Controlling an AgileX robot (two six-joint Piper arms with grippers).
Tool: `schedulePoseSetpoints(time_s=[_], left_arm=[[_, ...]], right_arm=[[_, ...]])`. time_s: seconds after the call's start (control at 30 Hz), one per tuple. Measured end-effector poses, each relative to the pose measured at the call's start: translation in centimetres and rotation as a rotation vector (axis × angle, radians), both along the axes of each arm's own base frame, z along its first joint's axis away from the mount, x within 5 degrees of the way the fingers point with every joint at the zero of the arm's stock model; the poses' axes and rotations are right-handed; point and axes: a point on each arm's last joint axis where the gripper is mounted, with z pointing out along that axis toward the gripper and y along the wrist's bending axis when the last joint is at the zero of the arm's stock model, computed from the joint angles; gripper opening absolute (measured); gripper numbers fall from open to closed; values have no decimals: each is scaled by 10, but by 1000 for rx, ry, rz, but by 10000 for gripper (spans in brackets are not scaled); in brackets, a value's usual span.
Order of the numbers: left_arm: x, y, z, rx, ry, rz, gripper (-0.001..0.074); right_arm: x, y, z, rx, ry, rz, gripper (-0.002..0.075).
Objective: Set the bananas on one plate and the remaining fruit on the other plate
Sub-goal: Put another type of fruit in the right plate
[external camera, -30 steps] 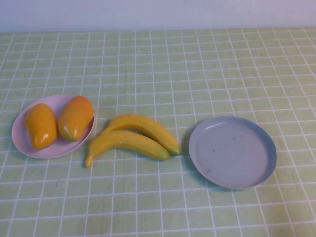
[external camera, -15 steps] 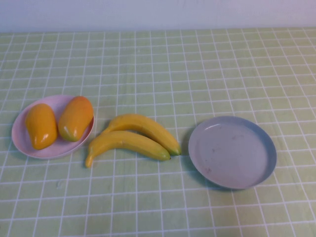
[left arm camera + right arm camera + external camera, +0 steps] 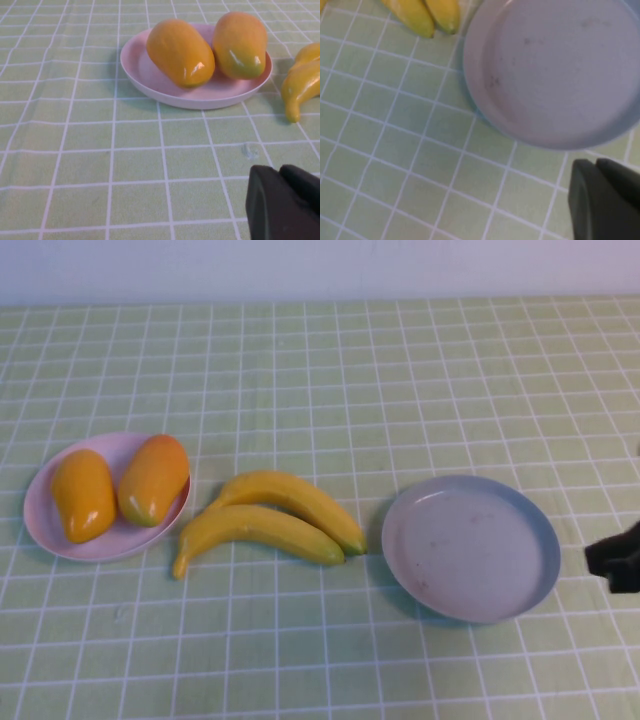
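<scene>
Two bananas (image 3: 270,520) lie on the cloth between the plates, well to the left of the right gripper (image 3: 618,558), which is closed and empty beside the grey-blue plate (image 3: 470,548). Both mangoes (image 3: 118,486) sit on the pink plate (image 3: 195,95), ahead of the closed left gripper (image 3: 282,202), seen only by its wrist camera.

The right arm's black gripper (image 3: 618,560) pokes into the high view at the right edge, a little below mid-height, with only its dark tip showing. In the right wrist view the same right gripper (image 3: 605,200) fills the lower right corner, its two black fingers pressed together. The left arm's black gripper (image 3: 285,202) shows only in the left wrist view, in the lower right corner, its fingers likewise closed against each other and holding nothing.
</scene>
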Motion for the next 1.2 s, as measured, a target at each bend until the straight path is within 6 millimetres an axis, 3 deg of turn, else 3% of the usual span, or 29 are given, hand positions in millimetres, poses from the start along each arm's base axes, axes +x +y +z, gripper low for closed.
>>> schedulePoseSetpoints(time_s=[0.17,0.33,0.6,0.8,1.2], left_arm=[[0,0,0,0,0,0,4],[0,0,0,0,0,0,4],[0,0,0,0,0,0,4],[0,0,0,0,0,0,4],[0,0,0,0,0,0,4]], right_arm=[[34,50,-3,-89,-18,203,-15],[66,116,-10,-168,0,417,7],[120,199,-31,-294,-92,766,217],[147,232,-49,-346,-182,910,397],[181,260,-90,-371,-248,949,427]])
